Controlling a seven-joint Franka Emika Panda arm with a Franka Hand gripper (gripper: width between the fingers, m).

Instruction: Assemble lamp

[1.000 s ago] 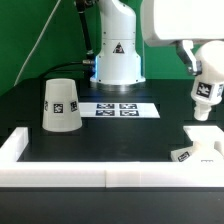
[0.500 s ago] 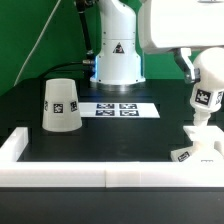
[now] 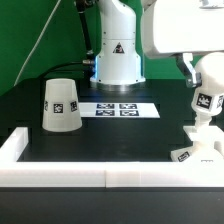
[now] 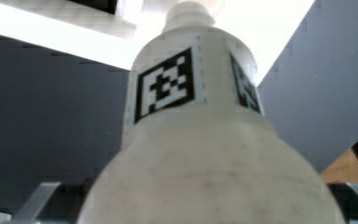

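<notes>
The bulb (image 3: 207, 100) is a white rounded part with a square tag. It hangs at the exterior view's right with its narrow end down, just above the flat square base (image 3: 205, 150). My gripper (image 3: 203, 70) is shut on the bulb's upper end. In the wrist view the bulb (image 4: 194, 110) fills the picture between my fingers (image 4: 39, 197), and my gripper (image 4: 194, 205) is closed round it. The tapered shade (image 3: 60, 105) stands mouth down at the exterior view's left.
The marker board (image 3: 118, 109) lies flat at mid table in front of the white robot body (image 3: 118, 55). A raised white border (image 3: 100, 178) runs along the table's front edge and up both sides.
My gripper has carried the bulb down, closer to the base. The bulb now hangs more upright. The shade and base have not moved.
</notes>
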